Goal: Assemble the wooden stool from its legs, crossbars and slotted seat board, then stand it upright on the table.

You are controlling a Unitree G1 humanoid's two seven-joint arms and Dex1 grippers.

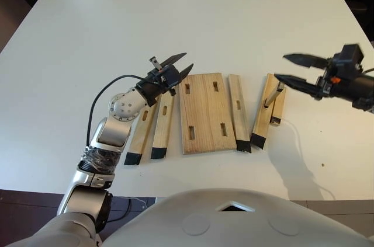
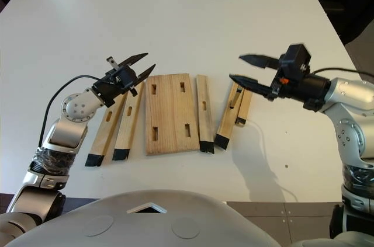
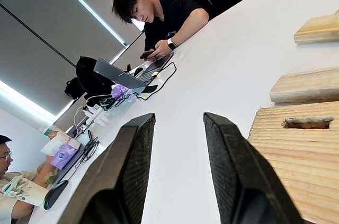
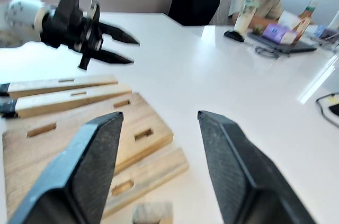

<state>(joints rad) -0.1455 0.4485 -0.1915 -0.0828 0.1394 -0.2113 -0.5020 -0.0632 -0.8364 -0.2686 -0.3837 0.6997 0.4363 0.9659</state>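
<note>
Left tool (image 1: 188, 61) fingers apart, above far ends of two legs (image 1: 153, 125) | seat board (image 1: 203, 111) flat mid-tabletop (image 1: 117, 31), well apart from far edge | right tool (image 1: 283, 67) fingers apart, beside overlapping pieces (image 1: 269, 110), count unclear

The pale wooden seat board (image 1: 203, 112) shows bare, matt grain (rougher at the slots), as do the black-tipped wooden legs (image 1: 238, 112). The white table (image 1: 117, 31) is smooth and glossy. The left gripper (image 1: 188, 61) and right gripper (image 1: 280, 66) look like matt black plastic.
</note>
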